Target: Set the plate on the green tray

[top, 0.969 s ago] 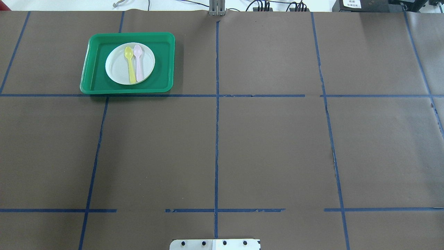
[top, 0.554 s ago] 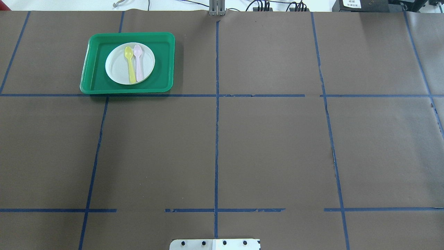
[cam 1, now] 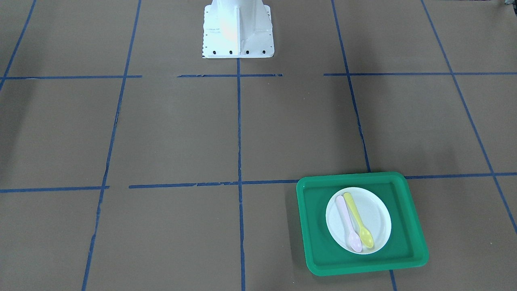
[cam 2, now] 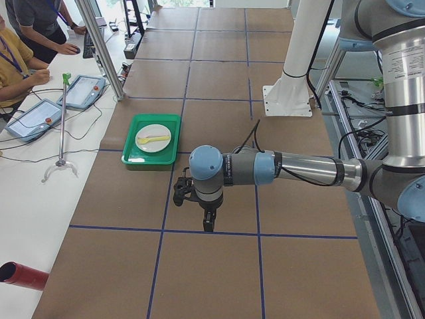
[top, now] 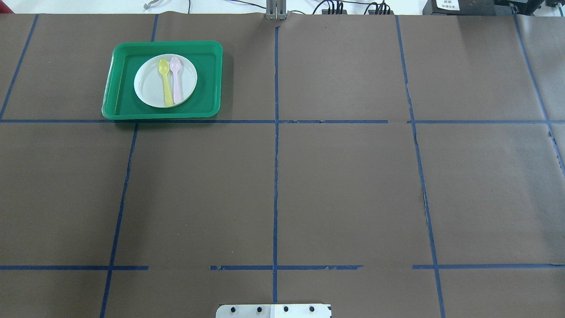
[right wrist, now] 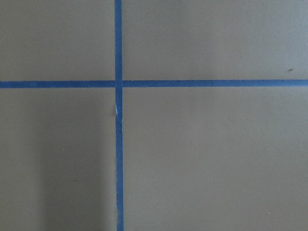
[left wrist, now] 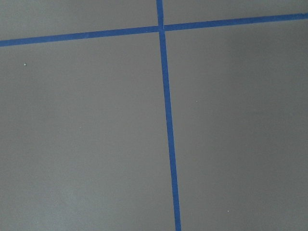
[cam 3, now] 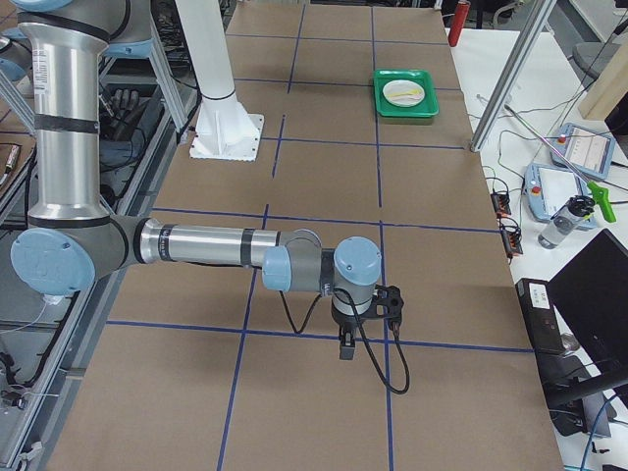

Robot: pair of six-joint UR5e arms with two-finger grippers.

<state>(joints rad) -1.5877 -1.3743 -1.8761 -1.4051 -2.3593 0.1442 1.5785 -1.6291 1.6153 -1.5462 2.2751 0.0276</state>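
Observation:
The white plate (top: 145, 86) lies inside the green tray (top: 207, 79) at the table's far left, with a yellow spoon (top: 166, 84) and a pink spoon (top: 176, 81) on it. In the front-facing view the plate (cam 1: 379, 216) and tray (cam 1: 315, 226) are at the lower right. Neither gripper shows in the overhead, front-facing or wrist views. The left gripper (cam 2: 208, 222) shows only in the exterior left view, well away from the tray (cam 2: 133, 157). The right gripper (cam 3: 345, 345) shows only in the exterior right view, far from the tray (cam 3: 405, 108). I cannot tell whether either is open or shut.
Brown paper with blue tape lines covers the table (top: 344, 185). The robot's white base (cam 1: 237, 32) stands at the near edge. Operators sit at a side table with tablets (cam 2: 40, 116) beyond the tray. Both wrist views show only paper and tape.

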